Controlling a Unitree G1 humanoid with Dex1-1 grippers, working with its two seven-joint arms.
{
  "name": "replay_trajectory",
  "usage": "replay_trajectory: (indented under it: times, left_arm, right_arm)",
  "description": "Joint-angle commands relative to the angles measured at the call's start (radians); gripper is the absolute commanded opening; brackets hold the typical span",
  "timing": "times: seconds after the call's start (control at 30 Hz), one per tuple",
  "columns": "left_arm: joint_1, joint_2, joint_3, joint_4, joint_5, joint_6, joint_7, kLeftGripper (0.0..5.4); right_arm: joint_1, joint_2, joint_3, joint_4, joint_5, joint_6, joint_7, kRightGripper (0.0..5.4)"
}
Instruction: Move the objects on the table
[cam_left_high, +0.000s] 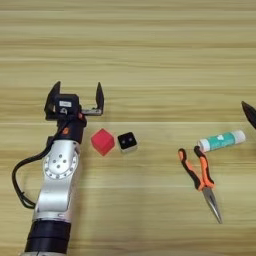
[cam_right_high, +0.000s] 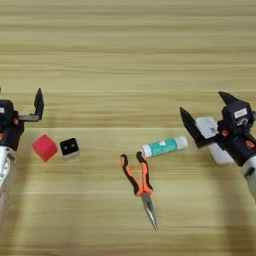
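Left eye view: my left gripper (cam_left_high: 75, 100) at centre-left, jaws apart, nothing between them; the red cube (cam_left_high: 102, 142) and dotted black cube (cam_left_high: 127, 142) lie just below-right on the tabletop (cam_left_high: 150, 60).

Right eye view: my right gripper (cam_right_high: 210, 117) at right edge, jaws apart in front of the white device (cam_right_high: 214, 140); tube (cam_right_high: 164, 146) and pliers (cam_right_high: 137, 180) lie left of it

Left gripper (cam_left_high: 75, 100): whole in the left eye view; the right eye view's left edge cuts off its near finger.
Right gripper (cam_right_high: 207, 120): only a finger tip enters the left eye view.
Long white rectangular device (cam_right_high: 212, 137): partly hidden behind the right gripper; its full length cannot be told.
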Motion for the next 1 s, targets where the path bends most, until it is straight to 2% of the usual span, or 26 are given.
replay_trajectory:
  times: [0.03,0.2,0.47,0.67,1.0]
  left_arm:
    - [-0.005,-0.006,0.001,-0.011,-0.001,0.014,0.003,5.40]
    - [-0.002,-0.006,0.009,-0.013,-0.009,0.012,0.005,5.40]
    - [-0.008,-0.008,0.011,-0.010,-0.008,0.011,0.013,5.40]
    - [-0.016,-0.011,0.012,-0.012,-0.011,0.015,0.015,5.40]
    - [-0.027,-0.018,0.008,-0.002,-0.007,0.007,0.016,5.40]
  right_arm:
    - [0.040,-0.024,0.035,-0.073,0.012,0.037,0.046,5.38]
    - [0.069,-0.043,0.068,-0.102,0.025,0.065,0.101,5.38]
    - [0.224,-0.084,0.166,-0.153,0.050,0.091,0.237,5.38]
    - [0.277,-0.072,0.188,-0.178,0.087,0.152,0.232,5.38]
    - [0.342,-0.068,0.256,-0.184,0.025,0.185,0.179,5.38]
